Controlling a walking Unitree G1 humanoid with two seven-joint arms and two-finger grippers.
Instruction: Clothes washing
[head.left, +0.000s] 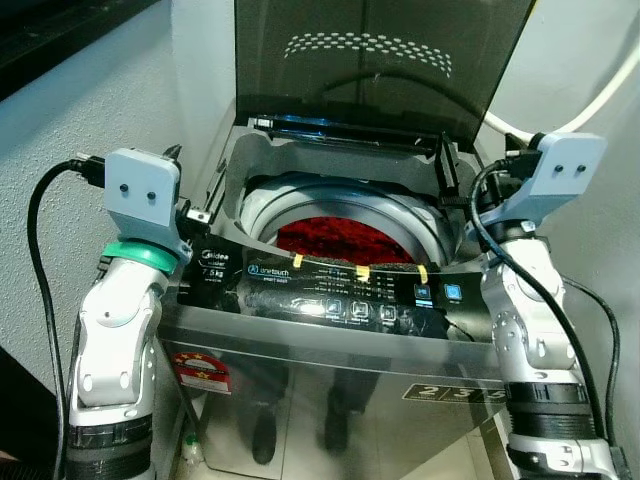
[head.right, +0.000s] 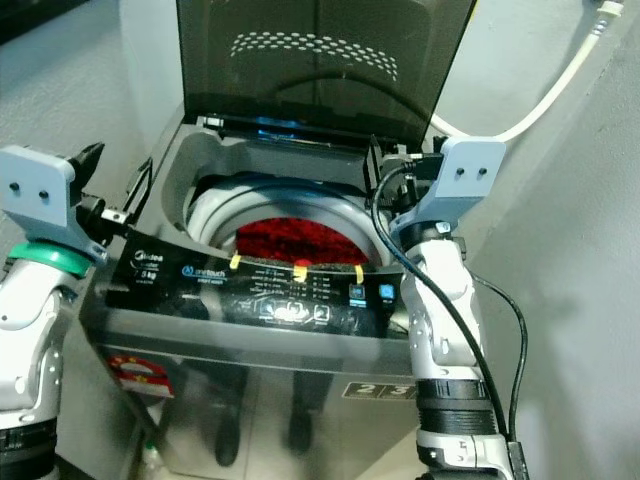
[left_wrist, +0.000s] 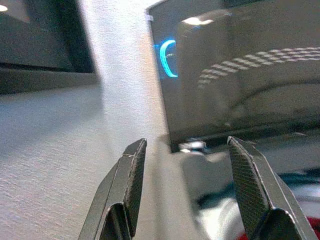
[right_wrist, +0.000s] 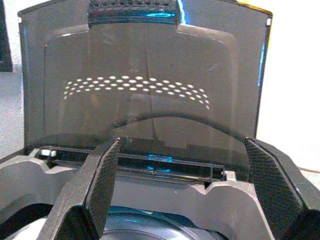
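- The red clothes (head.left: 340, 238) lie at the bottom of the drum of the top-loading washing machine (head.left: 300, 350), seen through the round opening at the centre of the head views.
- They look soft, limp and light; I judge they would bunch and sag when lifted, so a pinch on a raised fold near the top of the heap suits best.
- The smoked lid (head.left: 380, 60) stands up at 12 o'clock, with rows of small holes. It looks thin and stiff, and its free top edge is probably the place to grip for closing.
- The left gripper (left_wrist: 187, 175) hovers by the machine's rim at 9 o'clock, fingers spread, holding nothing.
- The right gripper (right_wrist: 185, 180) hovers at the rim at 3 o'clock, fingers wide apart, aimed at the lid.
- The control panel (head.left: 340, 290) with yellow tape tabs lies at 6 o'clock.
- A white hose (head.left: 590, 95) hangs at 2 o'clock.
- The side walls stand close to both arms and may cramp them.
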